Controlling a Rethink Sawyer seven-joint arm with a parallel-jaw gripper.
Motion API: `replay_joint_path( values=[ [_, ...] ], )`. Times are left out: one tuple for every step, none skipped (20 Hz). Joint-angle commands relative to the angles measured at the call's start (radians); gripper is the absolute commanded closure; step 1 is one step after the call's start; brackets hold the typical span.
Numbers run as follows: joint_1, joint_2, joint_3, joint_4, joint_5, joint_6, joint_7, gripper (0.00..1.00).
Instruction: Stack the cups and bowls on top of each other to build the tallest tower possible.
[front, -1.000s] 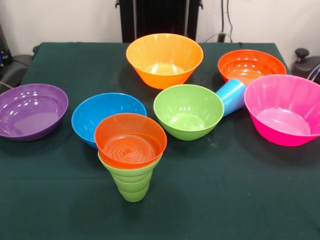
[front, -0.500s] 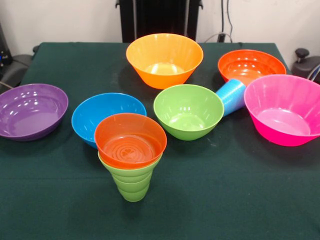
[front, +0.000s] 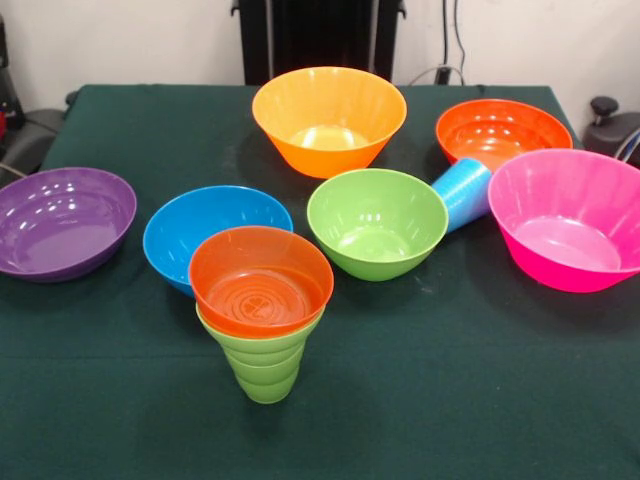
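A small orange bowl (front: 261, 279) sits on top of an upright lime green cup (front: 265, 368) near the table's front. Behind it stand a blue bowl (front: 200, 226) and a green bowl (front: 376, 221). A light blue cup (front: 464, 192) lies tilted between the green bowl, a pink bowl (front: 568, 232) and an orange-red bowl (front: 502, 130) at the right. A large yellow-orange bowl (front: 329, 118) stands at the back middle. A purple bowl (front: 62, 220) rests at the left. The gripper is out of view.
The dark green tablecloth (front: 480, 380) covers the table. Dark objects sit off the table's left edge (front: 20, 130) and right edge (front: 612, 125).
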Motion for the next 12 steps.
replay_joint_path(
  values=[
    [0.054, 0.018, 0.071, 0.046, 0.034, -0.040, 0.179, 0.00],
    [0.057, 0.012, 0.074, 0.059, 0.035, -0.043, 0.191, 0.00],
    [0.056, 0.008, 0.079, 0.068, 0.036, -0.044, 0.198, 0.00],
    [0.059, 0.005, 0.082, 0.084, 0.035, -0.056, 0.208, 0.00],
    [0.057, 0.002, 0.086, 0.093, 0.036, -0.059, 0.212, 0.00],
    [0.059, -0.002, 0.087, 0.103, 0.035, -0.064, 0.218, 0.00],
    [0.057, -0.005, 0.090, 0.113, 0.034, -0.071, 0.221, 0.00],
    [0.054, -0.009, 0.093, 0.126, 0.034, -0.079, 0.224, 0.00],
    [0.052, -0.013, 0.095, 0.136, 0.034, -0.082, 0.226, 0.00],
    [0.051, -0.015, 0.094, 0.137, 0.035, -0.080, 0.227, 0.00],
    [0.051, -0.018, 0.093, 0.144, 0.035, -0.081, 0.230, 0.00],
    [0.052, -0.018, 0.092, 0.144, 0.036, -0.083, 0.234, 0.00]
  ],
)
